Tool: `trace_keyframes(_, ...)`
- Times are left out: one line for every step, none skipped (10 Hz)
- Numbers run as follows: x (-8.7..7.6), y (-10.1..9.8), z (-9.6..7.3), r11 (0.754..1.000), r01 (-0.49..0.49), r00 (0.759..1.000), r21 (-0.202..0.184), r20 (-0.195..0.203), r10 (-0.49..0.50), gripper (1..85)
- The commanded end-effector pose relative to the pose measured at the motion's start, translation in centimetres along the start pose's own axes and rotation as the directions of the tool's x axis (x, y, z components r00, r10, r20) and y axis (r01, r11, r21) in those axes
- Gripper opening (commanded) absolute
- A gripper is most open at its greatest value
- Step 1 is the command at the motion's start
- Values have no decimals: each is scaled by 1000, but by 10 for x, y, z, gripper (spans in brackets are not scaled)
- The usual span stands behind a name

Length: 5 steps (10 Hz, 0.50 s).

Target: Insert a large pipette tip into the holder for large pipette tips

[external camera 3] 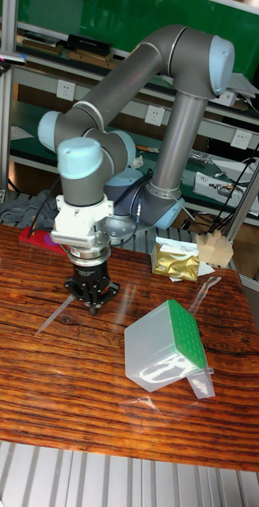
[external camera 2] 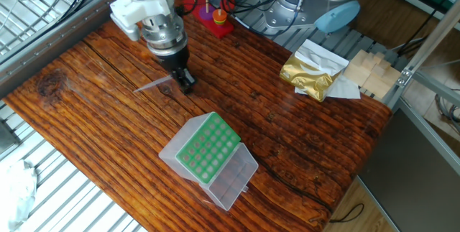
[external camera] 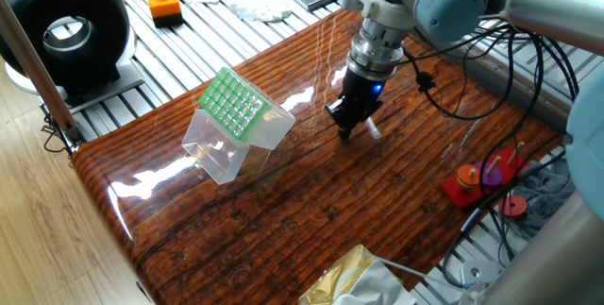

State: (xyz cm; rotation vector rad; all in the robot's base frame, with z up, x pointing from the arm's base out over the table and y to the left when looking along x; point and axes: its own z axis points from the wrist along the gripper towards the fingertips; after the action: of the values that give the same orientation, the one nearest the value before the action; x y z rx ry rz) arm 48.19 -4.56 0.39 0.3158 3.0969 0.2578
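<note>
The large pipette tip [external camera 2: 154, 85] is a slim translucent tube that sticks out sideways from my gripper [external camera 2: 186, 86], which is shut on its thick end just above the wooden table. In the tall fixed view the tip [external camera 3: 58, 317] slants down to the left of the gripper [external camera 3: 92, 306]. Only a short white end of the tip [external camera: 372, 129] shows beside the gripper [external camera: 346, 134] in one fixed view. The holder for large pipette tips [external camera 2: 208, 148] [external camera: 234, 105] [external camera 3: 177, 341] is tilted on its side, its green grid facing up and its clear lid open, a hand's width from the gripper.
A red ring-stacking toy [external camera: 486, 177] [external camera 2: 214, 15] stands at the table edge. A gold foil packet [external camera 2: 309, 70] [external camera 3: 175, 261] and wooden blocks [external camera 2: 370, 70] lie past the far corner. An orange button box [external camera: 163, 1] and a black round device [external camera: 66, 26] sit off the table.
</note>
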Motion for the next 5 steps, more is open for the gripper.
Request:
trace_keyframes(-45, -35, -15, 982, -9, 989, 190, 145, -19, 10)
trace_keyframes(-42, -40, -16, 980, -22, 992, 196, 129, -4, 10)
trace_keyframes(-26, -19, -17, 992, -80, 993, 97, 90, 71, 10)
trace_keyframes(-25, -22, -23, 993, -69, 994, 91, 85, 61, 10)
trace_keyframes(-24, -24, -29, 994, -74, 995, 78, 74, 68, 10)
